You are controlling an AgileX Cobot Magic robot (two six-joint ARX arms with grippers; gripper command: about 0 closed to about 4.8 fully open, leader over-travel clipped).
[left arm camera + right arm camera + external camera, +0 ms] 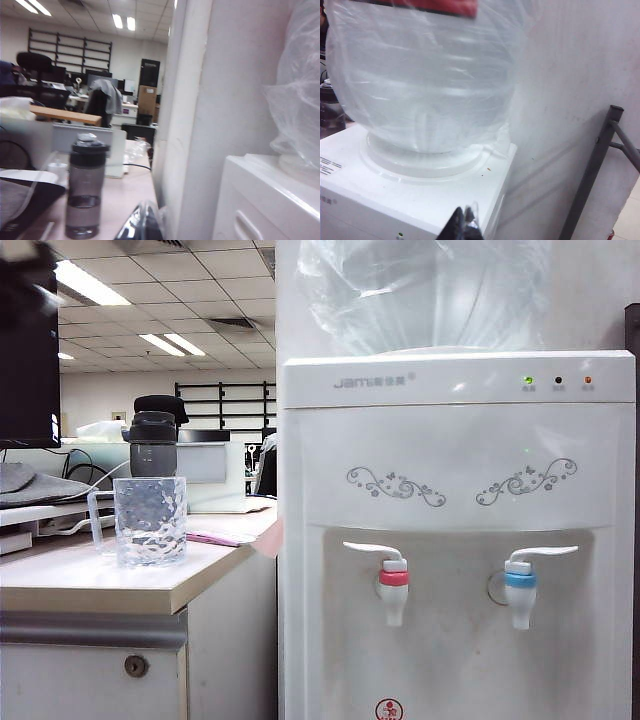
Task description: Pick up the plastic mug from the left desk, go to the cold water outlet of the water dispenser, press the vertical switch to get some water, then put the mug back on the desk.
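exterior view: grey bottle (153, 445) behind plastic mug (149, 521)

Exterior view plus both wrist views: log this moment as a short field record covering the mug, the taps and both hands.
plastic mug: upright on the left desk, unheld, in front of the smoky-grey bottle
cold water outlet: blue collar, lever untouched
red-collar tap: untouched
water dispenser: green light on
left hand: nearly shut, above the desk by the dispenser's side
right hand: high over the dispenser top; shut, empty
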